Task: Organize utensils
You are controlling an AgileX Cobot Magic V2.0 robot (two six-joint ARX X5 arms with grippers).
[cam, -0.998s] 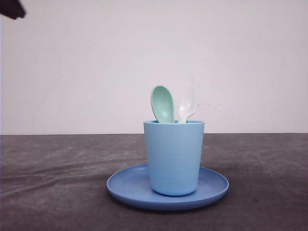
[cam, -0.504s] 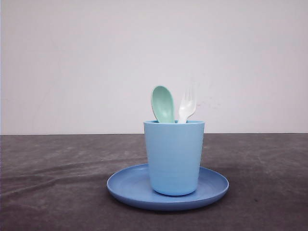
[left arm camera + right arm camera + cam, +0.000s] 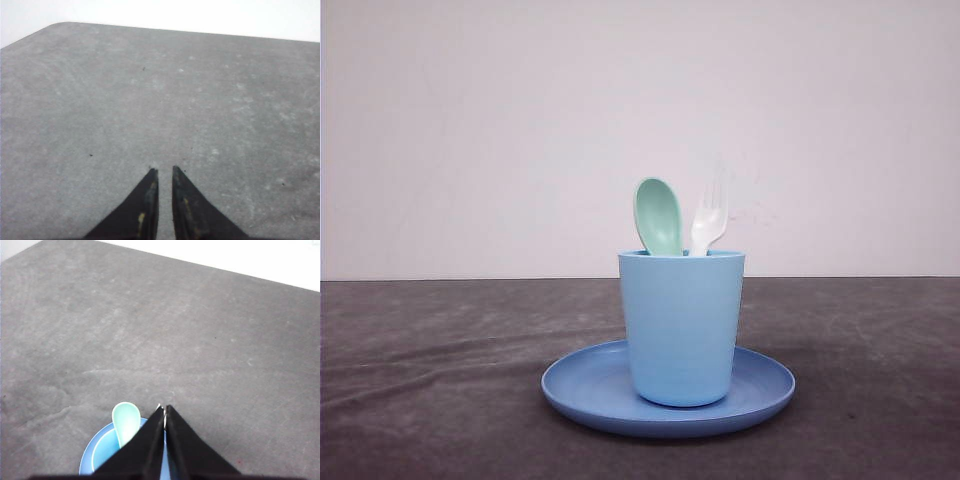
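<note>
The spoon [image 3: 658, 216] and fork [image 3: 708, 219] stood upright together in the cup [image 3: 681, 327] on the plate [image 3: 582, 390], so sorting looked finished. The left end effector [image 3: 163, 172] (nearly closed, empty) and right end effector [image 3: 164, 409], pressed together, held nothing; the spoon sat at its 9 o'clock.

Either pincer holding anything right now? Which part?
Nothing is held. Left pincer is shut over bare table; right pincer is shut above the cup, where spoon and fork stand.
</note>
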